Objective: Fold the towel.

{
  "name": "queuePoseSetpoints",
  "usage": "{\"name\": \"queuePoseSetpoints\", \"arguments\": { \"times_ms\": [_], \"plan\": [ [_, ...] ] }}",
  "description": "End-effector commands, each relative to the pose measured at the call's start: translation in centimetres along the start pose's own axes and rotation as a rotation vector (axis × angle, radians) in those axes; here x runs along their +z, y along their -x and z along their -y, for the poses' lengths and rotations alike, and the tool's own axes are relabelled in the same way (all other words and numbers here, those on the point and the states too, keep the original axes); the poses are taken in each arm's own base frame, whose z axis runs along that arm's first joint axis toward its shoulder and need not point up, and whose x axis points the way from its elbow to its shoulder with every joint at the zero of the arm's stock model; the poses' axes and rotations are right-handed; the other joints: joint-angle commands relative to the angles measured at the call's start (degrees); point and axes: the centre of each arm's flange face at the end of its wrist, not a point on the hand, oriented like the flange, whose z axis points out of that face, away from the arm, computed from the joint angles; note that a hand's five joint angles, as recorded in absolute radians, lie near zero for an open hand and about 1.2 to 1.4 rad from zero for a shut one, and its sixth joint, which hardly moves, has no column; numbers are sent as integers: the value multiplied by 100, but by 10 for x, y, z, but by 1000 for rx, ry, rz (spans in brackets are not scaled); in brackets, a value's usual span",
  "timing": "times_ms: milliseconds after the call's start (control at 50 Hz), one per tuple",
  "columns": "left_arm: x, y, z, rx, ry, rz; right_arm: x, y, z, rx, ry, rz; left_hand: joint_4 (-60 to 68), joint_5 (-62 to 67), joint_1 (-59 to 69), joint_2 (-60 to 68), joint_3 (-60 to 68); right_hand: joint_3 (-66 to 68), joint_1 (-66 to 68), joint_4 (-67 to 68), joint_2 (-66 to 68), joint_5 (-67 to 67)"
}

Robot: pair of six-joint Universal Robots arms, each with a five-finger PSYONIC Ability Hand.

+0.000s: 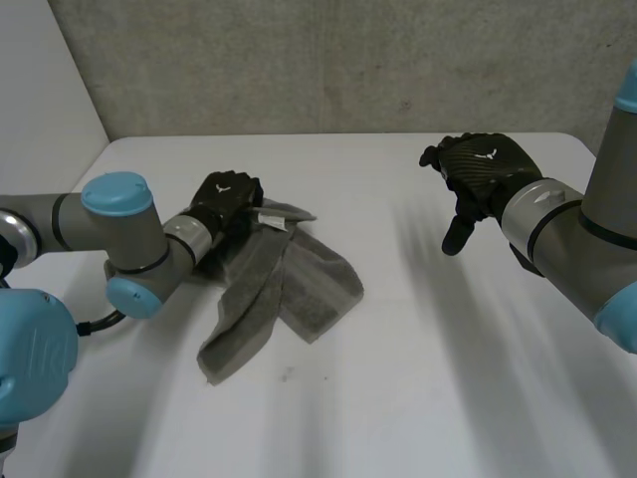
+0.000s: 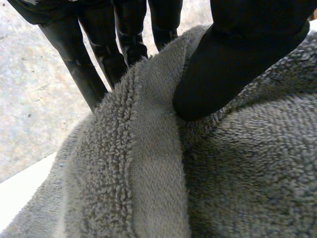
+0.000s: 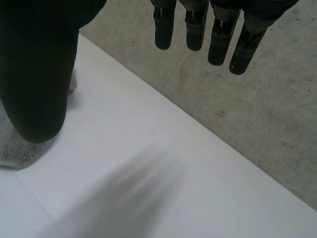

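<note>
Towel [image 1: 299, 284] crumpled, L hand [image 1: 227, 202] pinching edge

The grey terry towel [image 1: 251, 294] lay crumpled on the left half of the white counter [image 1: 448, 378], bunched in two long loose strips that met at the far end. There, beside a small white label [image 1: 271, 219], the left robot hand [image 1: 227, 199] pinched its flat-woven hem.

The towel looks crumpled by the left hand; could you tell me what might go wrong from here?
The left hand pinches an edge of the towel, which lies bunched; lifting may drag the heap instead of spreading it. The right hand hangs open above the table, apart from the towel, so a fold now could come out uneven.
</note>
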Motion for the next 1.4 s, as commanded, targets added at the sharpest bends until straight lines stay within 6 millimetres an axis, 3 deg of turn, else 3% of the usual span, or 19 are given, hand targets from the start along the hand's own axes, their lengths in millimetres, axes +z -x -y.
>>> {"name": "queuePoseSetpoints", "arguments": {
  "times_ms": [20, 40, 80, 100, 140, 180, 260, 300, 340, 400, 460, 500, 620, 720, 940, 1100, 1340, 1360, 1400],
  "plan": [
    [-8, 13, 54, 129, -107, 101, 2, 1, -4, 1, 11, 3, 1685, 1704, 1737, 1666, 1693, -219, -127, -334, -348, -320],
    [-8, 13, 54, 129, -107, 101, 3, 1, -4, 1, 12, 3, 1685, 1704, 1737, 1666, 1693, -219, -127, -334, -348, -320],
    [-20, 14, 93, 160, -200, 148, 3, 1, -4, 1, 11, 3, 1685, 1704, 1737, 1666, 1693, -219, -127, -334, -348, -320],
    [-20, 14, 93, 160, -200, 148, 4, 1, -4, 4, 9, 3, 1685, 1704, 1737, 1666, 1693, -219, -127, -334, -348, -320],
    [-38, 9, 137, 182, -295, 162, 6, 1, -5, 7, 12, 3, 1685, 1704, 1737, 1666, 1693, -219, -127, -334, -348, -320],
    [-49, 5, 153, 184, -317, 161, 11, 2, -10, 39, 29, 6, 1685, 1704, 1737, 1666, 1693, -219, -127, -334, -348, -320],
    [-68, -6, 168, 177, -328, 143, 15, 3, -14, 132, 38, 13, 1685, 1704, 1737, 1666, 1693, -219, -127, -334, -348, -320],
    [-92, -19, 188, 172, -345, 125, 18, 5, -17, 210, 46, 21, 1685, 1704, 1737, 1666, 1693, -219, -127, -334, -348, -320],
    [-106, -23, 198, 173, -355, 121, 26, 10, -27, 391, 72, 54, 1685, 1704, 1737, 1666, 1693, -219, -127, -334, -348, -320],
    [-131, -28, 209, 174, -361, 119, 31, 14, -31, 471, 83, 84, 1685, 1704, 1737, 1666, 1693, -219, -127, -334, -348, -320],
    [-154, -33, 221, 175, -374, 121, 40, 25, -40, 603, 116, 165, 1685, 1704, 1737, 1666, 1693, -219, -127, -334, -348, -320],
    [-166, -35, 228, 177, -383, 121, 43, 46, -46, 701, 152, 247, 1685, 1704, 1737, 1666, 1693, -219, -127, -334, -348, -320],
    [-203, -45, 251, 144, -427, 106, 41, 81, -59, 806, 218, 311, 1685, 1704, 1737, 1666, 1693, -219, -127, -334, -348, -320],
    [-217, -47, 259, 96, -455, 111, 34, 134, -69, 840, 230, 422, 1685, 1704, 1737, 1666, 1693, -219, -127, -334, -348, -320],
    [-226, -44, 265, 71, -479, 145, 32, 194, -72, 923, 199, 551, 1685, 1704, 1737, 1666, 1693, -219, -127, -334, -348, -320],
    [-226, -46, 266, 64, -482, 149, 32, 222, -80, 947, 226, 601, 1685, 1704, 1737, 1666, 1693, -219, -127, -334, -348, -320],
    [-223, -49, 265, -2, -484, 122, 29, 244, -78, 958, 229, 659, 1685, 1704, 1737, 1666, 1693, -76, 16, -191, -205, -177],
    [-223, -49, 265, -2, -484, 122, 29, 244, -77, 969, 232, 664, 1685, 1704, 1737, 1666, 1693, 1356, 1449, 1242, 1227, 1255],
    [-223, -49, 264, -4, -482, 121, 29, 244, -77, 980, 235, 665, 1685, 1704, 1737, 1666, 1693, 2236, 2329, 2122, 2107, 2136]
  ]
}}
